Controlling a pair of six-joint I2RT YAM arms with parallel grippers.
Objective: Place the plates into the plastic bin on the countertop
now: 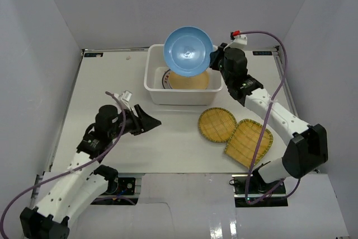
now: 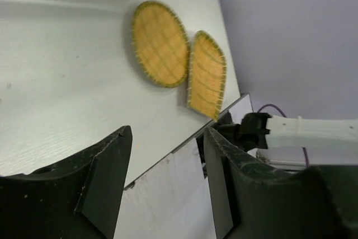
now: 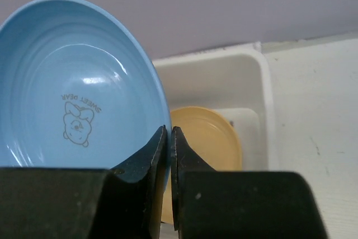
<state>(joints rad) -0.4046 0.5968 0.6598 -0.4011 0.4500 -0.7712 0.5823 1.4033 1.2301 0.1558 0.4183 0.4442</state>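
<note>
My right gripper (image 1: 212, 58) is shut on the rim of a light blue plate (image 1: 188, 51) and holds it tilted above the white plastic bin (image 1: 152, 85); the plate also shows in the right wrist view (image 3: 78, 88) with the gripper (image 3: 169, 138) pinching its edge. A tan-yellow plate (image 1: 189, 80) lies inside the bin, also in the right wrist view (image 3: 204, 144), beside a white plate with a coloured rim (image 1: 163, 76). Two woven bamboo plates (image 1: 217, 124) (image 1: 248, 142) lie on the countertop (image 1: 112, 82). My left gripper (image 1: 150, 122) is open and empty.
Pale grey walls enclose the countertop. In the left wrist view both bamboo plates (image 2: 159, 43) (image 2: 206, 75) lie near the table's front edge, with the right arm's base (image 2: 251, 130) beyond it. The left gripper (image 2: 168, 155) hovers over bare table.
</note>
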